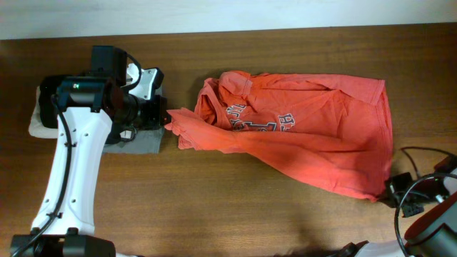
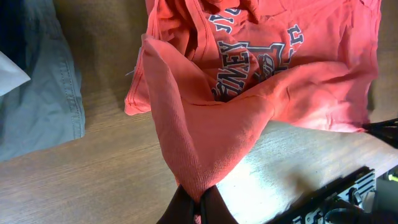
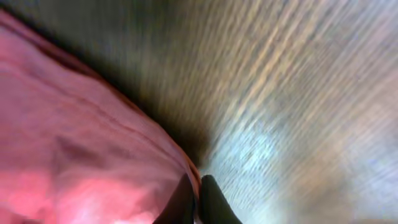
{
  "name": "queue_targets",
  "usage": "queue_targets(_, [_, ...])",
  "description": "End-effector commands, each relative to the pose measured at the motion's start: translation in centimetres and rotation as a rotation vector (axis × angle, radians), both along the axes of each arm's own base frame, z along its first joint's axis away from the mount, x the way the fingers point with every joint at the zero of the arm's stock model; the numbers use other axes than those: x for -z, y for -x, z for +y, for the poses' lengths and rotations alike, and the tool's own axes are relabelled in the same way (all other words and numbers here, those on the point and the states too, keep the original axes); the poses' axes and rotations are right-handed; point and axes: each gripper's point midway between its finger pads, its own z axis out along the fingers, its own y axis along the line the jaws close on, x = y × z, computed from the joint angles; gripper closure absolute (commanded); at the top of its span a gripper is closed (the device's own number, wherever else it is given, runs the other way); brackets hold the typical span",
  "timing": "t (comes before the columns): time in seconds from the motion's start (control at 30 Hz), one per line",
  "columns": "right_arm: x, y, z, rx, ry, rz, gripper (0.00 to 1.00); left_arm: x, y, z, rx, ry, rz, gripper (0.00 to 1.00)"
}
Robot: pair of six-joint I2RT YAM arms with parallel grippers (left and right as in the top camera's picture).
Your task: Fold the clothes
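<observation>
From overhead, the red-orange cotton T-shirt (image 1: 314, 132) is lying crumpled and partly doubled over on the brown wooden table (image 1: 235, 214). Its dark, white-edged block lettering (image 1: 260, 123) is showing on top. The left gripper (image 1: 166, 118) is sitting at the T-shirt's left edge, its jaws pressed together on a drawn-out point of the cloth. The right gripper (image 1: 390, 191) is sitting at the T-shirt's lower right corner, and from here I cannot tell how its jaws are standing. A folded grey garment (image 1: 136, 143) is lying just left of the T-shirt, under the left arm.

In the left wrist view, the left gripper (image 2: 200, 200) is pinching a fold of the T-shirt (image 2: 205, 118). The fold is hanging in a loose drape from the fingers. The lettering (image 2: 249, 59) is lying beyond that drape, and the grey garment (image 2: 37, 106) is lying left of the T-shirt, apart from it.

The right wrist view is blurred. The right gripper (image 3: 198, 194) is showing its two dark fingers closed together on the T-shirt's (image 3: 74, 149) hem. The bare table (image 3: 298, 93) is stretching away to the right of the T-shirt.
</observation>
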Motion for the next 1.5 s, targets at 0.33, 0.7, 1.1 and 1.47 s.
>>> queue_targets(0.33, [-18.7,-7.9,-2.9,-0.203,0.262,-0.506,0.96,-3.7,-1.9,0.6,-0.008,-0.033,-0.131,0.98])
queue_targets(0.7, [-19.8,-11.2,0.1,-0.373,0.346,-0.498,0.96,1.3,-5.7,2.5,-0.049,-0.161,-0.082,0.98])
queue_targets(1.1, [-19.9,-12.0,0.4,-0.373,0.363,-0.501,0.96,10.9,-9.5,2.2,-0.038,-0.172,0.060,0.26])
queue_targets(1.47, [-19.9,-12.0,0.3,-0.373,0.368,-0.502,0.96,9.6,-4.9,-3.2,0.029,0.083,0.234,0.28])
